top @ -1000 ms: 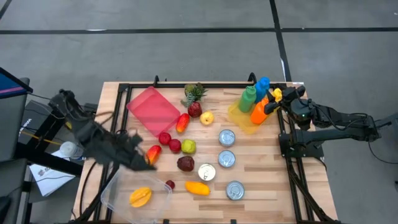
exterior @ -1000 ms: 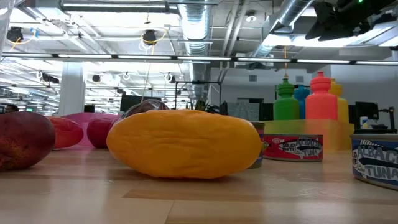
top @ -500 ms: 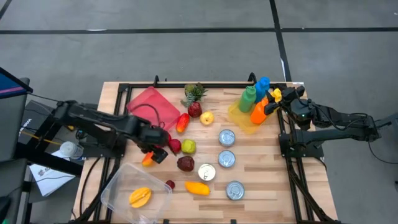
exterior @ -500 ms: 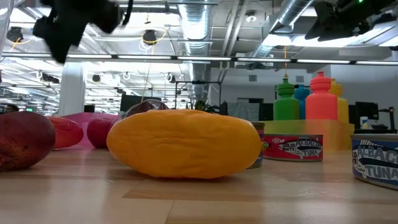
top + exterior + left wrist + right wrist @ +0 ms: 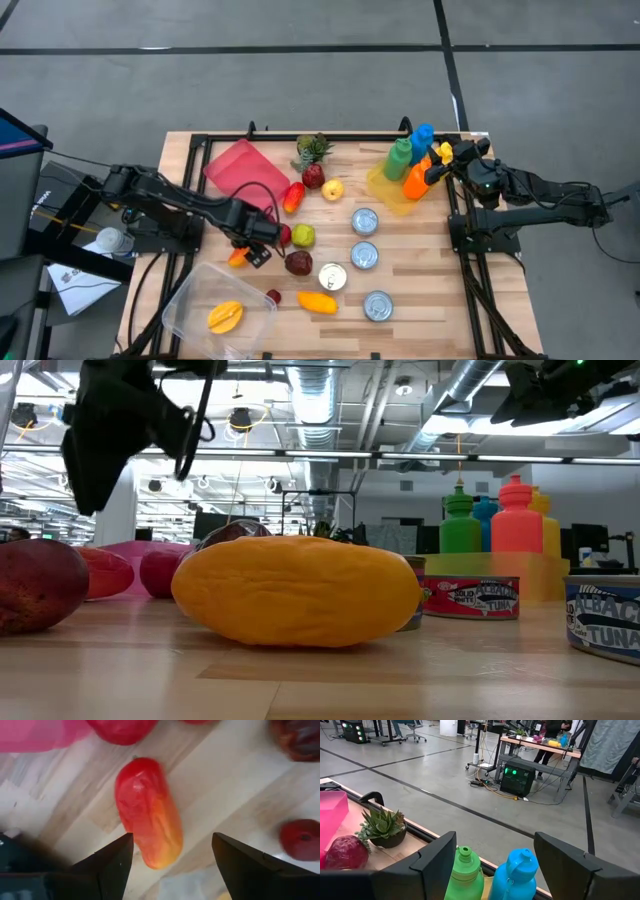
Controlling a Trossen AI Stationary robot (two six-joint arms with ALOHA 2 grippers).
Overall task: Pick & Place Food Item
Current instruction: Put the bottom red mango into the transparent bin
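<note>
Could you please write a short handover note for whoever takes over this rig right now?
Left gripper: fingers open, empty, above the red-orange fruit that lies on the table between the pink tray and the clear container.
Right gripper: open, waiting at the table's right edge by the bottles.
Done: a yellow-orange fruit lies in the clear container.
Left: grasp the red-orange fruit, probably for that container; other fruit and cans remain on the table.
</note>
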